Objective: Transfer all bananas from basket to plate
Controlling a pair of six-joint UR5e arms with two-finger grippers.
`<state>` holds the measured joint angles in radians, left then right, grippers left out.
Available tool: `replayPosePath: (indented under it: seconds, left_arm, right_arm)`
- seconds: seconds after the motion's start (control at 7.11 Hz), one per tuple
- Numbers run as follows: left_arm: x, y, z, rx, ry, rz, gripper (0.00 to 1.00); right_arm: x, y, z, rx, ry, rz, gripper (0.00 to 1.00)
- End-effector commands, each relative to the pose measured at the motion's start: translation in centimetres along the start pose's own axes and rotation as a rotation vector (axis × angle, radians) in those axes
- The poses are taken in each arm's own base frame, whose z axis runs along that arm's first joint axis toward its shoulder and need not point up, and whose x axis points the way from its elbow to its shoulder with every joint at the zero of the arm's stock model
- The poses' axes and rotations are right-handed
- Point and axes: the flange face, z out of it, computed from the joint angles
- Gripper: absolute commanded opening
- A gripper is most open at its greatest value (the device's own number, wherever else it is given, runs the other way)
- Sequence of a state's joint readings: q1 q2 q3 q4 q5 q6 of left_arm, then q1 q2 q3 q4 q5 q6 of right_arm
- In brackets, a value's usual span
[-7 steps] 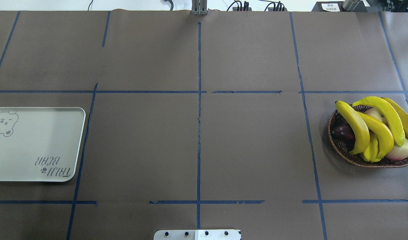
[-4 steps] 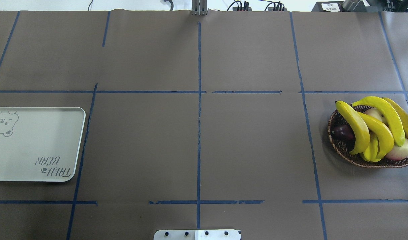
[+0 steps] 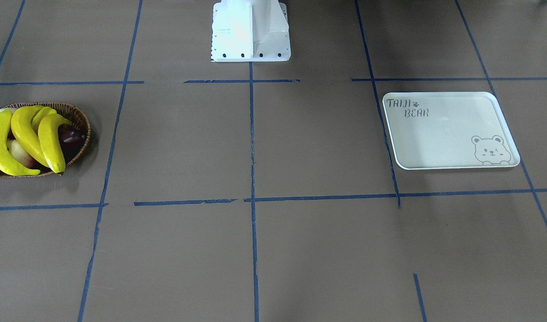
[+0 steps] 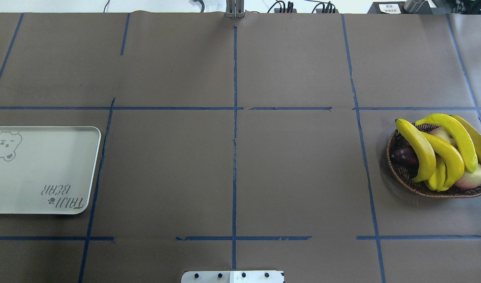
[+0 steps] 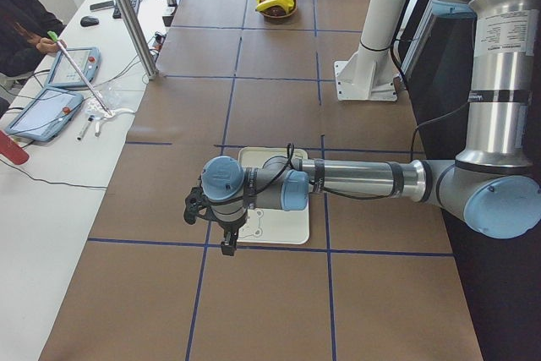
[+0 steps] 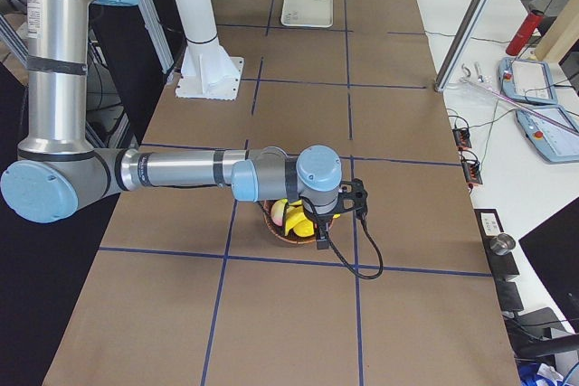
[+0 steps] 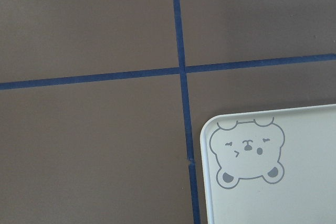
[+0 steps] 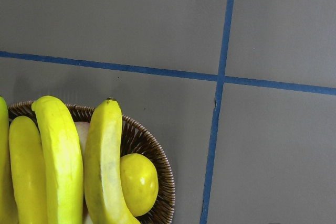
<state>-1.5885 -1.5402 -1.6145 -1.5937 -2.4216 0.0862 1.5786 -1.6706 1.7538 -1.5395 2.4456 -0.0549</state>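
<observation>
Brown paper crossed by blue tape lines [image 4: 234, 157] covers the tabletop [image 4: 295, 177], and the task's things sit at opposite ends of it. At the end on the robot's right, close to that edge, lies the basket [image 4: 401, 173]. All five bananas [image 4: 421, 157] lie across it side by side, their tips reaching past the woven rim. Under them are a dark purple fruit [image 4: 404, 156] on the side toward the tabletop's middle, a pinkish fruit [image 4: 470, 179] near the rim closest to the robot, and a round yellow fruit [image 8: 139, 182] tucked against the wicker wall. At the end on the robot's left lies the plate [image 4: 39, 169], flat and with nothing on it, its bear drawing in the corner farthest from the robot. The left gripper [image 5: 226, 247] hangs over the plate's bear corner, on an arm stretched out level above the plate. The right gripper [image 6: 321, 240] hangs over the basket's outer rim, its arm likewise level. Only the side views show either one, so I cannot tell whether their fingers are released or clenched; neither touches a banana.
</observation>
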Motion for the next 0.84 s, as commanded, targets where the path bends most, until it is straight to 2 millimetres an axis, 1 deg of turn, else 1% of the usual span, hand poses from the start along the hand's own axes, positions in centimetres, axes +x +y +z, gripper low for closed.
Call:
replayPosePath:
  seconds: [0.0,0.14,0.28,0.42,0.56,0.7]
  left_arm:
    - [0.2,-0.1,0.3,-0.002,0.033,-0.006,1.0]
    - [0.3,-0.2,0.1,0.002,0.034,-0.003,1.0]
    - [0.4,-0.2,0.1,0.003,0.034,-0.002,1.0]
    - [0.4,-0.2,0.0,0.007,0.034,0.004,1.0]
    - [0.4,-0.2,0.1,0.012,0.034,0.01,1.0]
    - [0.3,-0.2,0.2,0.011,0.034,0.009,1.0]
  right_arm:
    - [-0.9,-0.3,0.2,-0.003,-0.014,-0.018,1.0]
    - [-3.1,-1.1,0.6,-0.009,-0.027,-0.051,1.0]
    - [-5.6,-1.7,1.0,-0.01,-0.033,-0.007,1.0]
    - [-8.0,-2.1,2.2,0.002,-0.043,0.037,1.0]
    - [-9.7,-2.4,3.3,0.027,-0.038,0.103,0.99]
    - [-11.2,-2.7,4.5,0.056,-0.016,0.12,0.99]
